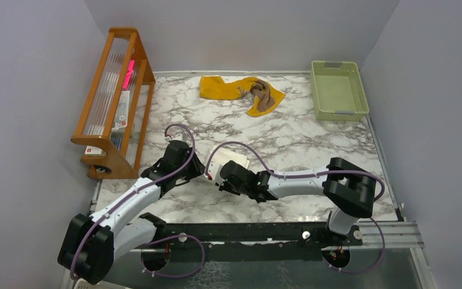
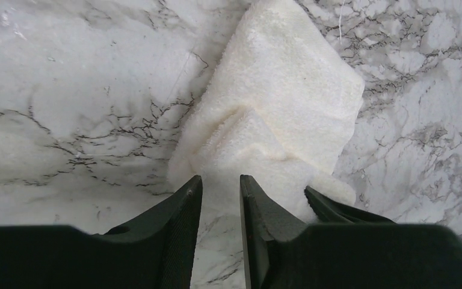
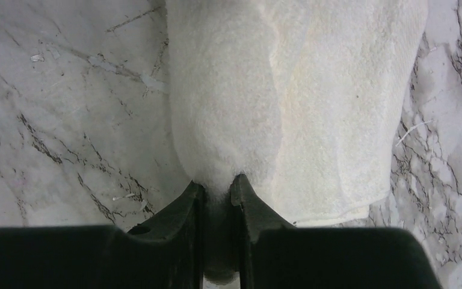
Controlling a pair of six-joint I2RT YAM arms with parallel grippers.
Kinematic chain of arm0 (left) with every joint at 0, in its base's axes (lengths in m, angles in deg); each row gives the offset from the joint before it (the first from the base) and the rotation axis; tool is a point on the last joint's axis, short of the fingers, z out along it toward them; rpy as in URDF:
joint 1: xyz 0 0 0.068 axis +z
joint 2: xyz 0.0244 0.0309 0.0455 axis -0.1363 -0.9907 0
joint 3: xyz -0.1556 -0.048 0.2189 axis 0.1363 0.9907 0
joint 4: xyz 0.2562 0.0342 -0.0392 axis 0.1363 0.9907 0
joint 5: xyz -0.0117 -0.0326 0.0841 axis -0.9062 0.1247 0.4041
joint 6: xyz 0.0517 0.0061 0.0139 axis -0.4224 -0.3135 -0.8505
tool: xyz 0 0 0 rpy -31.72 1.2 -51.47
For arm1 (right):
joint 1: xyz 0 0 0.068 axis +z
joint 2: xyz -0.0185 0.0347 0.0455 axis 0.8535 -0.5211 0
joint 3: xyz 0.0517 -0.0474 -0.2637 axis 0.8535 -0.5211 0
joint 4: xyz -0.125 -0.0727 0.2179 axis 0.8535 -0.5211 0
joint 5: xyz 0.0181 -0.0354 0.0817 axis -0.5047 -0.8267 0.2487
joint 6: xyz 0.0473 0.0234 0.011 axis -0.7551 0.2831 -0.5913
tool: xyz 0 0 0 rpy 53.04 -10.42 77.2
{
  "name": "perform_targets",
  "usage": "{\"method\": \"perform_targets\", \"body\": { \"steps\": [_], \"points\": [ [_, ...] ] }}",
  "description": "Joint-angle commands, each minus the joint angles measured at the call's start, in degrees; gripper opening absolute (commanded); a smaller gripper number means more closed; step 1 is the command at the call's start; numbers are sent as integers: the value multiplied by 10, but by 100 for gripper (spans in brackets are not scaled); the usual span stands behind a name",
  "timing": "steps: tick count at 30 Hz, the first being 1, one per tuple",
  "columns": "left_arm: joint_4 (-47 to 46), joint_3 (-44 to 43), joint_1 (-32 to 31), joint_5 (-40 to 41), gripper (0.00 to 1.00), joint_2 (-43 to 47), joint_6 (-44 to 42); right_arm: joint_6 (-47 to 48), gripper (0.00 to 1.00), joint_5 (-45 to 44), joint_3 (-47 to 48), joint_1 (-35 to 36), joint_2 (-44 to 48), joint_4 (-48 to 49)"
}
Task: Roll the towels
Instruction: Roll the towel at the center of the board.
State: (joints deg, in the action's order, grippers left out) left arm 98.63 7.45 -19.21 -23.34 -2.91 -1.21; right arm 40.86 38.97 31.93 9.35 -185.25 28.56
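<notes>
Marble tabletop [image 1: 313,144] underneath, plain grey walls around. Looks like an early rolling step on towel one: right pincer [image 3: 217,185] nipped shut on a fold of the cream-white towel [image 3: 289,90], with the rest of the cloth spreading ahead of its tips. Left pincer [image 2: 221,183] parted a little, holding nothing, same towel just ahead of its tips. Mustard yellow towel [image 1: 222,87] and brown towel [image 1: 263,96] heaped well beyond both, untouched. Next up, probably: turning that pinched fold over without dragging everything along.

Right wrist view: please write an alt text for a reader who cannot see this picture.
The right gripper pinches a fold of the cream-white towel between its two dark fingers. The towel lies on the white marble table and stretches away from the fingers to the top edge of the picture.
</notes>
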Motion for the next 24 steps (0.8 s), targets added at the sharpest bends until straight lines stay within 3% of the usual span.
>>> {"method": "perform_targets", "body": {
  "steps": [1,6,12,18,24],
  "points": [
    [101,-64,5,43,34,23,-53,13,4,91,-13,2,6,-18],
    [34,-113,8,-5,35,-31,-138,51,1,197,-33,1,56,10],
    [-50,-135,10,-103,35,-91,-108,76,1,217,-54,1,86,15],
    [-109,-104,10,-261,14,-149,-83,89,1,211,-66,-5,94,13],
    [-86,-60,9,-319,6,-143,-86,91,1,221,-68,-13,94,25]
  ]
}}
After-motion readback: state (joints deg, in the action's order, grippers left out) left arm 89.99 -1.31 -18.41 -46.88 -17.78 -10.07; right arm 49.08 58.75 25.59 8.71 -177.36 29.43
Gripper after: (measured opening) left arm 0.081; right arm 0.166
